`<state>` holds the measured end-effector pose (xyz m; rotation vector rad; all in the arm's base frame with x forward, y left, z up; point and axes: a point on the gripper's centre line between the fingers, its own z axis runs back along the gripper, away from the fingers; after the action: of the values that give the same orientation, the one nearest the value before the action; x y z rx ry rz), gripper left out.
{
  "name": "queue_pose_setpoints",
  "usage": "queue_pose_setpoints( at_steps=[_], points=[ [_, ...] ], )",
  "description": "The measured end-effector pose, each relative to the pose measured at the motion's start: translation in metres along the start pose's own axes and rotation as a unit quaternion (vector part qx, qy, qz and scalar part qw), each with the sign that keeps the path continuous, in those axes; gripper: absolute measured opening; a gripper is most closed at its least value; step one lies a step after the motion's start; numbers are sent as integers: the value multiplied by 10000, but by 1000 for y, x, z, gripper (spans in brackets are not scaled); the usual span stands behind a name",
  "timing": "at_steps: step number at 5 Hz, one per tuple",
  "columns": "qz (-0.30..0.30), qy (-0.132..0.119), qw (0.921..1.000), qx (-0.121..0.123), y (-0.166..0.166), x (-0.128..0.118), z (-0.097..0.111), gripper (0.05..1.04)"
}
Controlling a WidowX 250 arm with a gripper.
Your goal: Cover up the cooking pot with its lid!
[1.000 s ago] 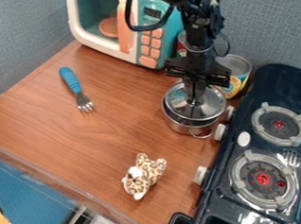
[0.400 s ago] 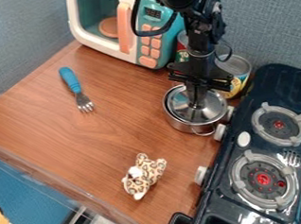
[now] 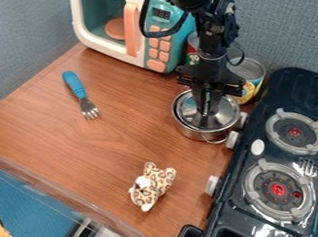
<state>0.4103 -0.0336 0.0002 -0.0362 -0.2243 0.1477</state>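
Note:
The gripper [image 3: 206,107] points down over the middle of the lid at the centre right, right at its knob, which it hides. The round metal lid [image 3: 188,110] lies nearly level over the mouth of the small silver cooking pot [image 3: 191,132]. A thin strip of the pot's rim shows along the lid's left side. The pot stands on the wooden counter, close to the stove's knobs, with a wire handle at its front. Whether the lid rests evenly all around the rim, I cannot tell.
Behind the pot stand two cans, the nearer one yellow-labelled [image 3: 251,84]. A toy microwave [image 3: 106,23] is at the back, the dark stove [image 3: 259,178] at the right. A blue-handled fork [image 3: 75,85] and a leopard plush [image 3: 152,186] lie on the counter [image 3: 76,145].
The gripper and lid have come down a little onto the pot, and the gap seen at the pot's front has closed. Since the middle frame the lid has barely moved.

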Motion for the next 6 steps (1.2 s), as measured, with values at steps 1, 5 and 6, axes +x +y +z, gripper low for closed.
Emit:
queue_pose_setpoints(
  at_steps=[1, 5, 6],
  points=[
    [-31, 33, 10000, 28, 2, -4, 1, 785],
    [53, -425, 9983, -401, 2, 3, 64, 1001],
    [202, -358, 9987, -295, 27, 1, 63, 1001]
  ],
)
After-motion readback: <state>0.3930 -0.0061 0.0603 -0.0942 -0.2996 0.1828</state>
